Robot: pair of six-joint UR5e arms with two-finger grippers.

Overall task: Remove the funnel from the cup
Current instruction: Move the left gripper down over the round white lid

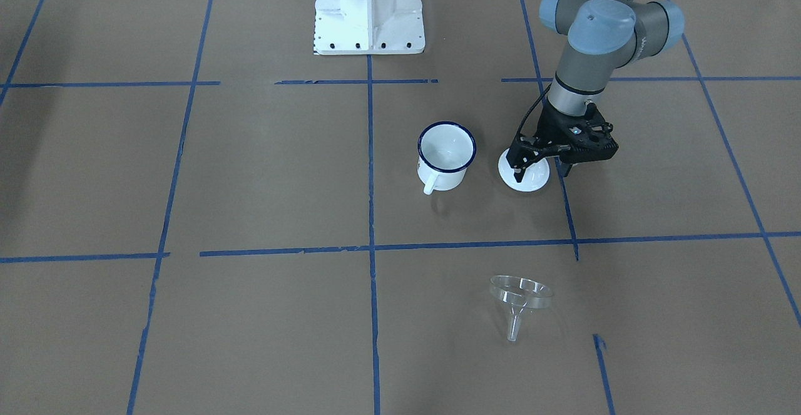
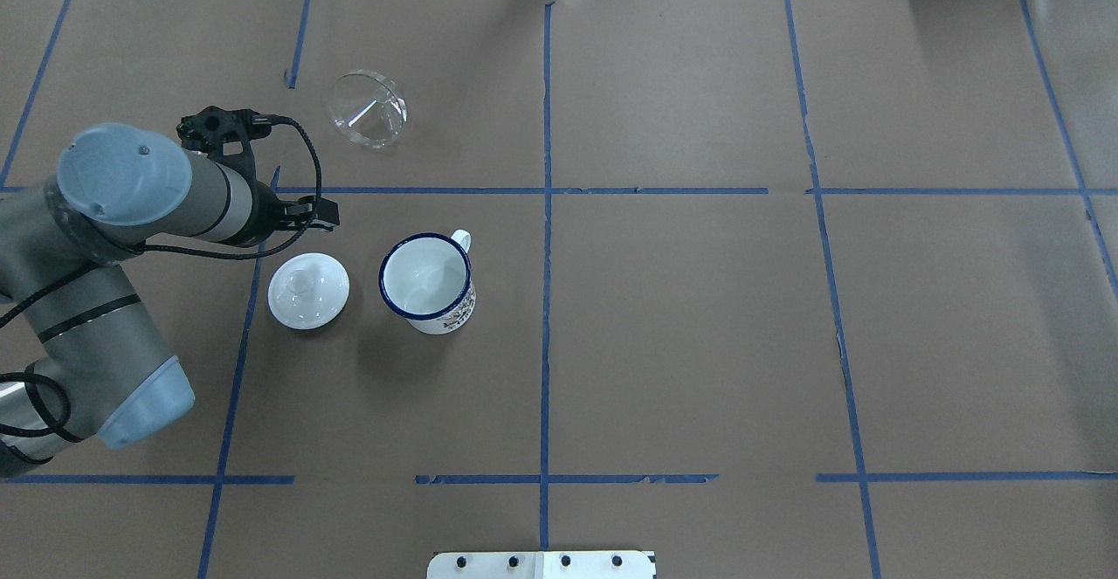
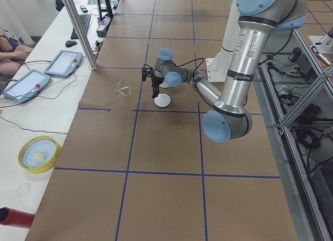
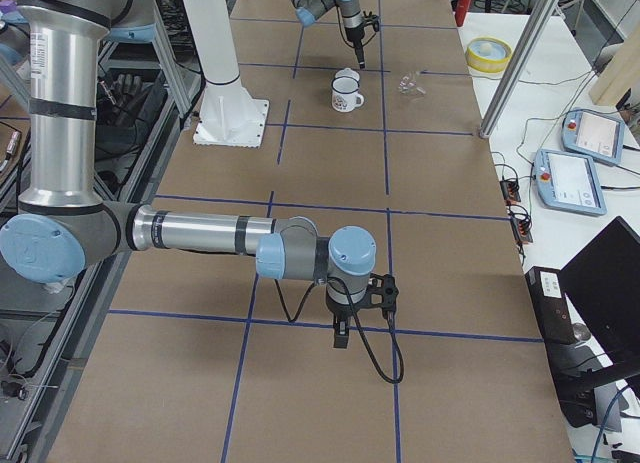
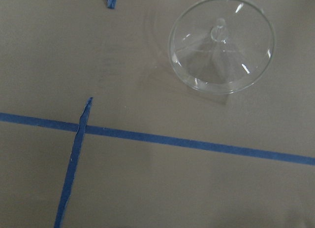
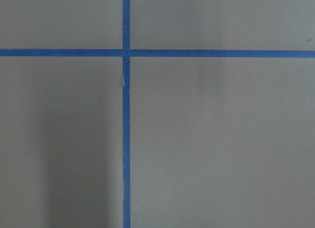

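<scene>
**Overhead view.** The funnel lies on its side on the table, out of the cup and well apart from it, at about 11 o'clock. A white lid sits just beside the cup at 9 o'clock. The left hand hangs near the lid, fingers spread wide, holding nothing. The right hand, well apart from these things, is spread open.

Left arm reaching over the far part of the table.
Its hand points down close by a white lid on the table; the clear funnel lies left of the lid, apart from both.
</scene>
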